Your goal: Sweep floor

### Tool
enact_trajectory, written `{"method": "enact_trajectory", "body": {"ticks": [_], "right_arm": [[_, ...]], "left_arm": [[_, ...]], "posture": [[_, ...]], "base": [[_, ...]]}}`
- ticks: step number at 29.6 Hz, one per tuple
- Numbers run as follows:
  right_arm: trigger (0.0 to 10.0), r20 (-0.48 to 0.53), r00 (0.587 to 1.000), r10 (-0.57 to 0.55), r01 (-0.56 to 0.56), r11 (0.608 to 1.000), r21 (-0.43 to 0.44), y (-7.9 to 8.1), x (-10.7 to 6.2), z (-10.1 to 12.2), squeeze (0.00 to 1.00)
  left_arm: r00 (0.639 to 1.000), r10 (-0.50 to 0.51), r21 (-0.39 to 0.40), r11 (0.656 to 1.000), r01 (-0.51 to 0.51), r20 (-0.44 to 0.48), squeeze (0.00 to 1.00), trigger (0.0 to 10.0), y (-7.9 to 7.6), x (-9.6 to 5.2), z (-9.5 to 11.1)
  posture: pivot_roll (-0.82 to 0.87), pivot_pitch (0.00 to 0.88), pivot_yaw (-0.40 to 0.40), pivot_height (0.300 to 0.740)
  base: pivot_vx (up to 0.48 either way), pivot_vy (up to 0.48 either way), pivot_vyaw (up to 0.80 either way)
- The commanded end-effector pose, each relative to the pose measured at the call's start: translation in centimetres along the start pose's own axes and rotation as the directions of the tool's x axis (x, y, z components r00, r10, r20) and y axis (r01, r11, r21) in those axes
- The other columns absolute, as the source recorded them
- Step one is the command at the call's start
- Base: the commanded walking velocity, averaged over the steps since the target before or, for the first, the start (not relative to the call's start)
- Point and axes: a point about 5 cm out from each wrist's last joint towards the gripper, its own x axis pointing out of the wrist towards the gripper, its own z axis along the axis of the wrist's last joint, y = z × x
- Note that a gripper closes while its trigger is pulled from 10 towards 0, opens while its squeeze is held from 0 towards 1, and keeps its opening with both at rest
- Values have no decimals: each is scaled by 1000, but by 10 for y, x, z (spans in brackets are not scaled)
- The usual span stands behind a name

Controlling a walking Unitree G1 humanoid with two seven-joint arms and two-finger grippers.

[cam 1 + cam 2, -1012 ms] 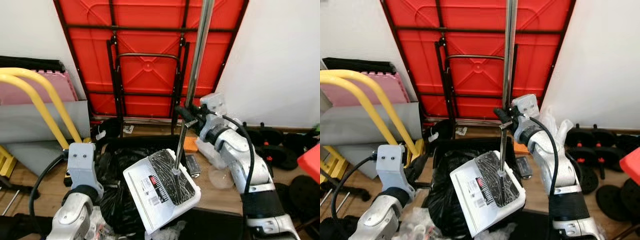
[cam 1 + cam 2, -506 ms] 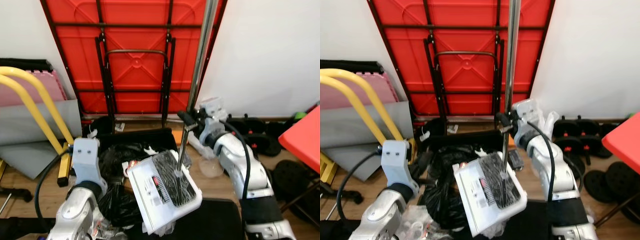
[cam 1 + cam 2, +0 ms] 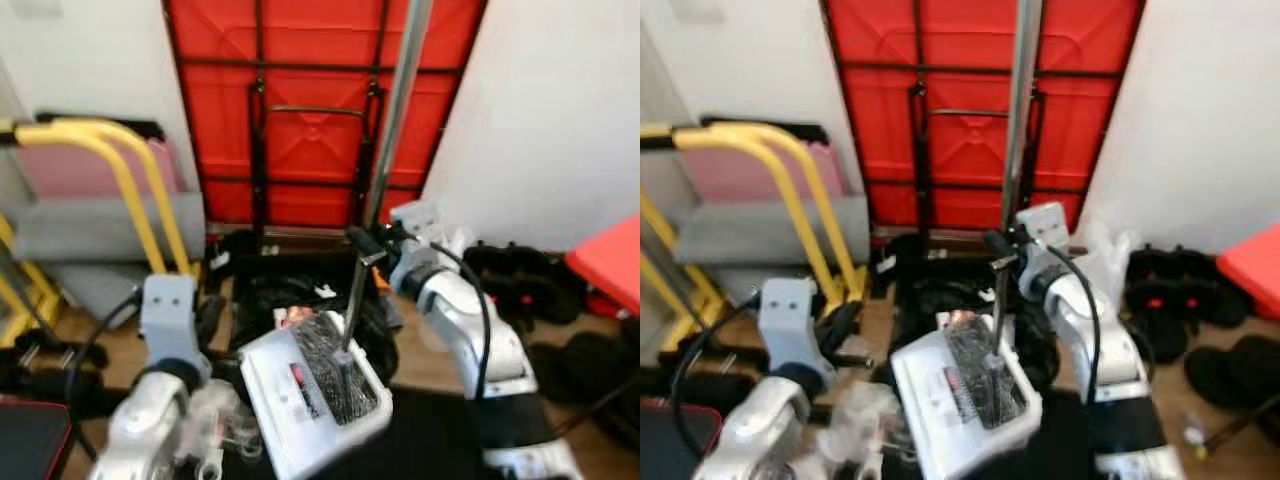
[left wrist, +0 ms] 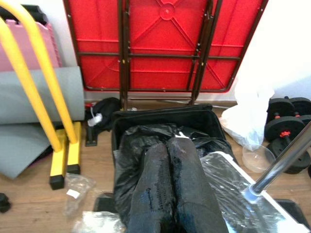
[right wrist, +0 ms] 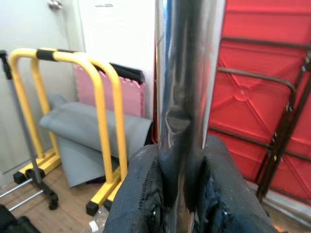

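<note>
You have one white dustpan on one metal pole, one folded red table, two yellow bars, one pink mat, one black bag and two dumbbells.

Red folded table against the wall, yellow bars, grey mat, black dumbbells on wood floor.

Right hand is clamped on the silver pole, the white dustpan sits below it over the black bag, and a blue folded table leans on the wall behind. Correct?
Not quite: the folded table is red, not blue, as the left eye view shows. The rest holds: the right hand is clamped on the silver pole, with the white dustpan below it over the black bag.
</note>
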Motion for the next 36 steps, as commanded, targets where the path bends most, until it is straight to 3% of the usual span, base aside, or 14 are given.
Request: {"method": "enact_trajectory", "body": {"ticks": [1, 12, 23, 26, 36], "right_arm": [[10000, 72, 997, -28, 30, 999, -28, -7, -2, 17, 0], [10000, 57, 997, -57, 59, 998, -38, -12, -1, 15, 0], [10000, 48, 997, -67, 68, 997, -30, -12, 0, 14, 0], [10000, 41, 997, -73, 74, 997, -23, -13, 0, 13, 0], [10000, 48, 997, -65, 66, 997, -25, -12, 0, 14, 0]], "left_arm": [[1000, 0, -2, 1000, 0, 9, 0, 10000, -2, 1, 2], [999, -21, 22, 1000, 20, 34, 0, 10000, -3, 1, 5], [1000, -14, -8, 1000, 14, 14, 0, 10000, -5, 3, 4], [1000, -15, 6, 1000, 15, 14, 0, 10000, -6, 3, 4], [1000, -12, 14, 1000, 12, 14, 0, 10000, -5, 4, 4]], "posture": [[-44, 0, -43, 740], [-46, 0, -47, 740], [-45, 0, -46, 740], [-45, 0, -45, 740], [-46, 0, -44, 740]], "base": [[0, 0, 0], [0, 0, 0], [0, 0, -50], [-275, 0, -800], [-293, 0, 0]]}}
